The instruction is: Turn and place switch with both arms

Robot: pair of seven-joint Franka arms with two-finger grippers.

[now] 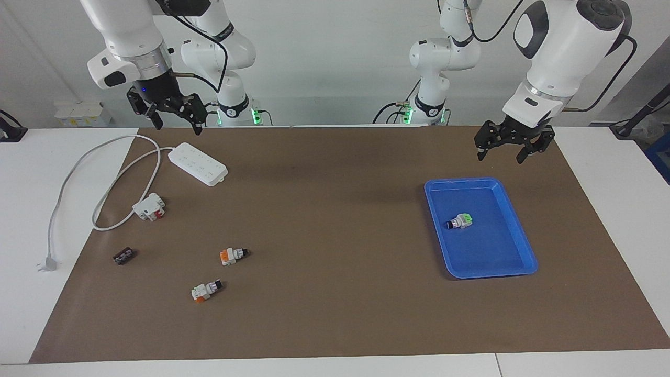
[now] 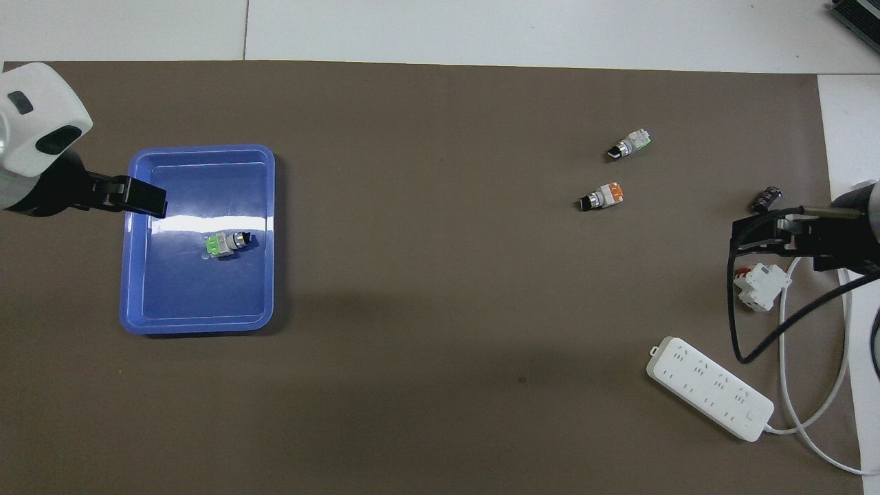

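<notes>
Facing view | left tool [image 1: 506, 148] raised, spread, empty | right tool [image 1: 172, 115] raised, spread, empty

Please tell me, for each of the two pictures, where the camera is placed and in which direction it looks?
Facing view: high across the table, looking toward the robots; both arms are cut off at the top edge, left pincer and right pincer raised.
Overhead view: above the robots' end, looking steeply down; only the wrists and pincers show.
Shared: blue tray holding one switch, two switches on the mat, power strip.
</notes>
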